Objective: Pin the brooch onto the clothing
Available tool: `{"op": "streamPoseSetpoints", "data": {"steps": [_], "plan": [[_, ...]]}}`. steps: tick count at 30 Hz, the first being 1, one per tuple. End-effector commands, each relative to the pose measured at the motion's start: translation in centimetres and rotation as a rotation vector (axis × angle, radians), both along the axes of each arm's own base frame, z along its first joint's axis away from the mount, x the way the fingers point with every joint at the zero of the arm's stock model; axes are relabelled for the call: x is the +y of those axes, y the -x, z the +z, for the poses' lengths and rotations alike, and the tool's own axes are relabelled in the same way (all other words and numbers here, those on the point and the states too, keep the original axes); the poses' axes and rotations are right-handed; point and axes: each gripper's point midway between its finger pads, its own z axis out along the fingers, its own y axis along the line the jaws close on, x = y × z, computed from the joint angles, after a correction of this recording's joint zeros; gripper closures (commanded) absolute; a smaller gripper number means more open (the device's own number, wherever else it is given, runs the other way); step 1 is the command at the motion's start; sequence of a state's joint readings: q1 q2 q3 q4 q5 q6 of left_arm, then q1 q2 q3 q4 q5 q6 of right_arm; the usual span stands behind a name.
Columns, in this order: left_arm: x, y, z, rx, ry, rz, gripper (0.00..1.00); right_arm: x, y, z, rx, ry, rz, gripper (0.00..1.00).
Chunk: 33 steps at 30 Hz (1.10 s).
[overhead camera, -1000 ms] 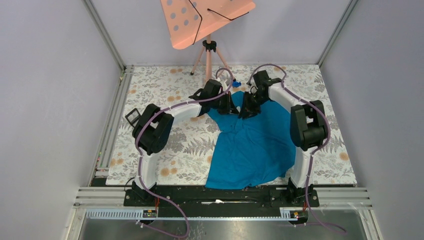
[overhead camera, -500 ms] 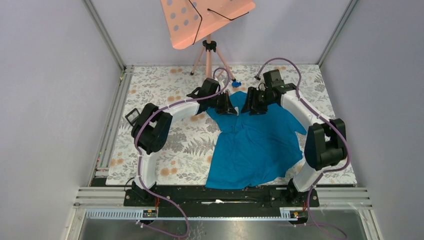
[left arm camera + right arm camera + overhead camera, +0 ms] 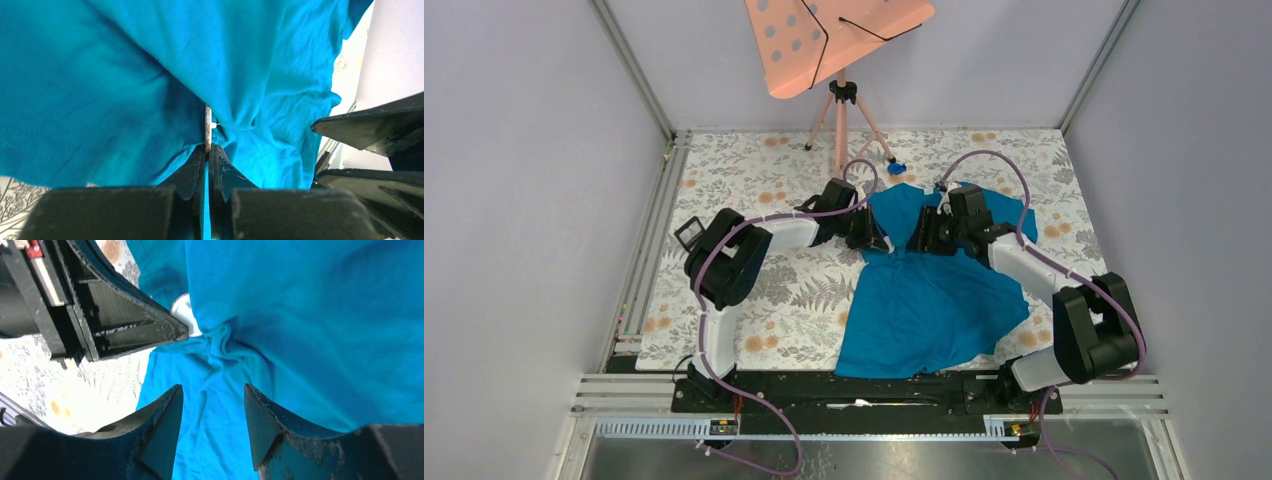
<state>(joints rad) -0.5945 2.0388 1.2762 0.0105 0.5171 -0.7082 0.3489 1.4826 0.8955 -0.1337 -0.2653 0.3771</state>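
Right arm (image 3: pixel 1029 268) swung out toward 4 o'clock since earlier view, right jaws now parted over teal clothing (image 3: pixel 924 300), left jaws clamped on edge-on brooch (image 3: pixel 207 125) at clothing's 11 o'clock.

The left arm (image 3: pixel 784 228) and right arm (image 3: pixel 1024 262) crowd their jaws together over the T-shirt (image 3: pixel 924 310); the tripod (image 3: pixel 842 125) blocks the far edge; bare tabletop (image 3: pixel 794 290) lies open leftward.

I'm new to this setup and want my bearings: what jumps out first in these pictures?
The teal T-shirt sprawled on the floral table dominates. At its far end the left claw pinches the brooch edge-on against the fabric; the right claw hangs open beside it. A pink board on a tripod stands behind.
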Motion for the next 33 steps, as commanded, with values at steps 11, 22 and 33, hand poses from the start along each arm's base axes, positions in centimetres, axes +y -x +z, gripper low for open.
{"op": "streamPoseSetpoints", "data": {"steps": [11,22,33], "plan": [[-1.6,-0.2,6.9,-0.135,0.161,-0.076,1.00,1.0,0.0,2.9,-0.242,-0.052,0.029,0.45],[-1.5,-2.7,9.1,-0.176,0.214,-0.007,1.00,1.7,-2.6,2.1,-0.330,-0.052,0.037,0.45],[-0.9,-2.0,9.6,-0.187,0.181,-0.050,1.00,2.3,-2.2,0.8,-0.344,-0.097,0.054,0.54]]}}
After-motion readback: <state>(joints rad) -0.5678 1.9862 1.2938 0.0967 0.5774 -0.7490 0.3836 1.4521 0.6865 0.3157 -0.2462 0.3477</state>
